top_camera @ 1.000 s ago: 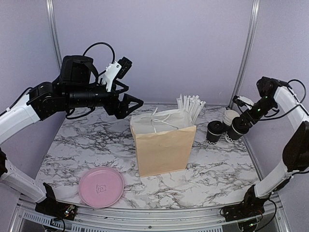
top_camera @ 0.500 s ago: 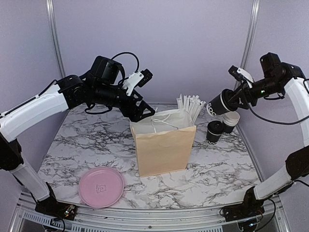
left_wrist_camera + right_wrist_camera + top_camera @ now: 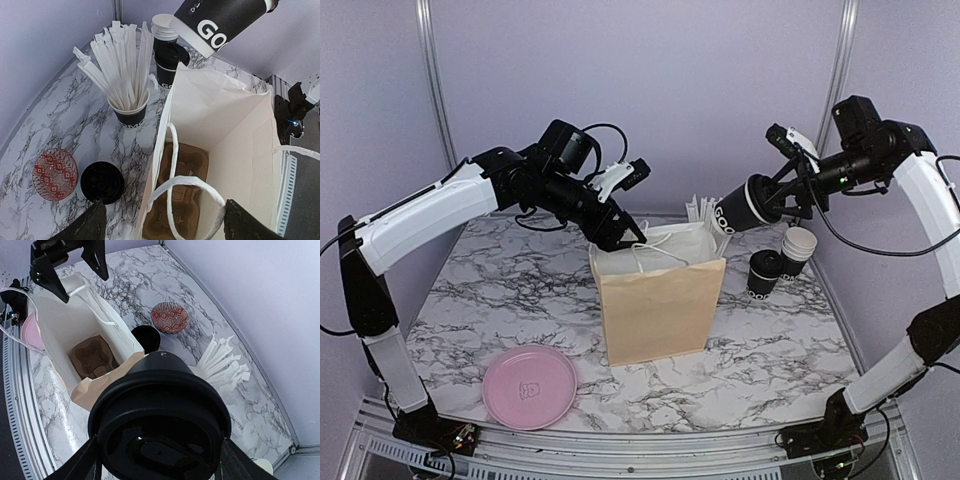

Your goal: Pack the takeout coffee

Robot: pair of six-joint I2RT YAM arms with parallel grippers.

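A lidded takeout coffee cup point(image 3: 738, 212) hangs tilted in the air just right of the open paper bag point(image 3: 660, 310), clamped at its lid end by the right gripper point(image 3: 767, 200). The left gripper point(image 3: 626, 236) stands at the bag's left rim, jaws spread wide with one bag wall between them. The thin paper cup looks light and crushable, so a moderate squeeze at the press-on lid seems the safest hold.

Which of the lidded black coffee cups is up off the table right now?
The tilted cup held in the right fingers, near the paper bag's mouth; the other lidded cup stands upright on the table.
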